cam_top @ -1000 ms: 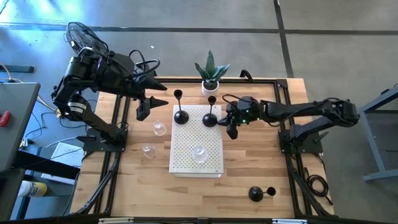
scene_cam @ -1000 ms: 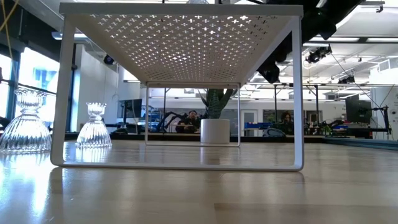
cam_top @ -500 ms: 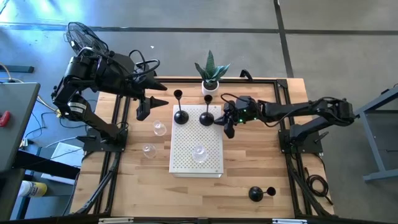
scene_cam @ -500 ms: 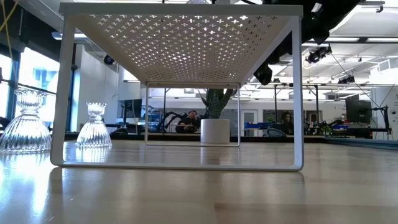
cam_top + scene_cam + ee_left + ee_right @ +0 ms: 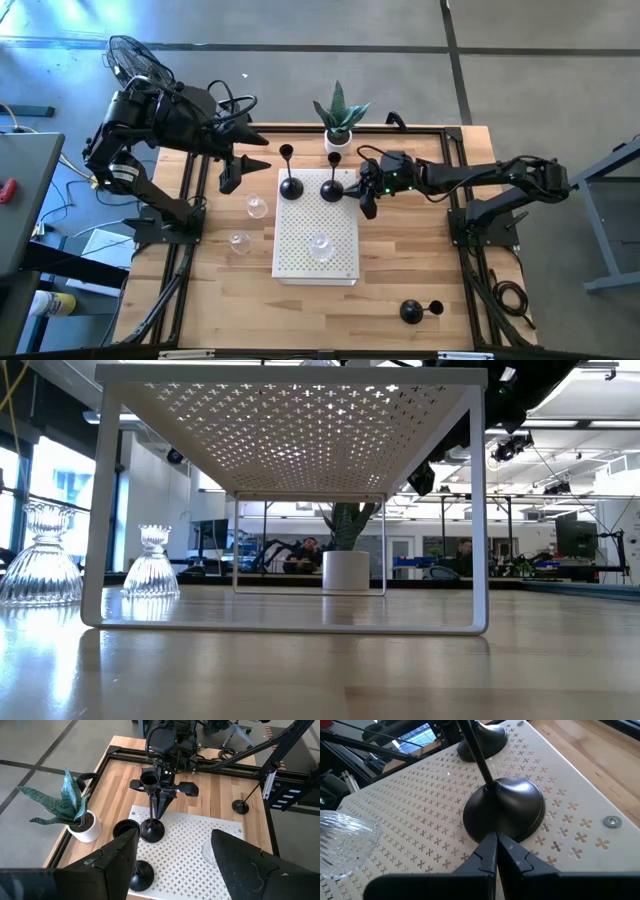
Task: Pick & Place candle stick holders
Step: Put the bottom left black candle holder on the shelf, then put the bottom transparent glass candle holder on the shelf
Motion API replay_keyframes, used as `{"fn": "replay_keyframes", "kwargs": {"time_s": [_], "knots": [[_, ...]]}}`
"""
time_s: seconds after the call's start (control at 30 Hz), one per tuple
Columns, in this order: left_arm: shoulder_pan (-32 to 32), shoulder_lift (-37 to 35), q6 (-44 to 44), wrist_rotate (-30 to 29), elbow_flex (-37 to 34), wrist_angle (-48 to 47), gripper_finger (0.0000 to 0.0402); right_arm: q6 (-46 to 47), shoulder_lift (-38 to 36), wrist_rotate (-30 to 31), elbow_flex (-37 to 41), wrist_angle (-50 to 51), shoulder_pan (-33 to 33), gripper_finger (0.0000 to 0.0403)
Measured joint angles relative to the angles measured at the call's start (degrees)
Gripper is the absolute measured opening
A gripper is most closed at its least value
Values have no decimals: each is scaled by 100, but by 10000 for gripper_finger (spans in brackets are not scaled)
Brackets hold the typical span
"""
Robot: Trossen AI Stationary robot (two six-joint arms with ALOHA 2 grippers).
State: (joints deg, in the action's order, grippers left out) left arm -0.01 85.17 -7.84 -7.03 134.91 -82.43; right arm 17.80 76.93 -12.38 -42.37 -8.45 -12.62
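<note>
Since 1 second ago, our right gripper (image 5: 366,203) has shifted slightly toward the white rack (image 5: 300,262), jaws closed, empty, beside 1 black holder (image 5: 333,190). Left gripper (image 5: 232,178) partly open, holding nothing, off the rack.

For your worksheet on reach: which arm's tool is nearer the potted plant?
Right. The right tool sits just in front of the potted plant; the left tool hangs farther off beside the white perforated shelf.

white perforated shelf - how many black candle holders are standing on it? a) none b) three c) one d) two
d: two black candle holders stand on the white shelf; a third sits on the table near the front edge.
</note>
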Motion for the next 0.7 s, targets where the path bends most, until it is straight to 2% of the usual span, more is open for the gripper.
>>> {"fn": "replay_keyframes", "kwargs": {"time_s": [0.33,0.7], "knots": [[0,0,-146,251,0,-13,250,-118,-125,-316,0,92,2,0],[0,0,-1,248,0,-26,250,-136,-1184,312,0,970,-2,0]]}}
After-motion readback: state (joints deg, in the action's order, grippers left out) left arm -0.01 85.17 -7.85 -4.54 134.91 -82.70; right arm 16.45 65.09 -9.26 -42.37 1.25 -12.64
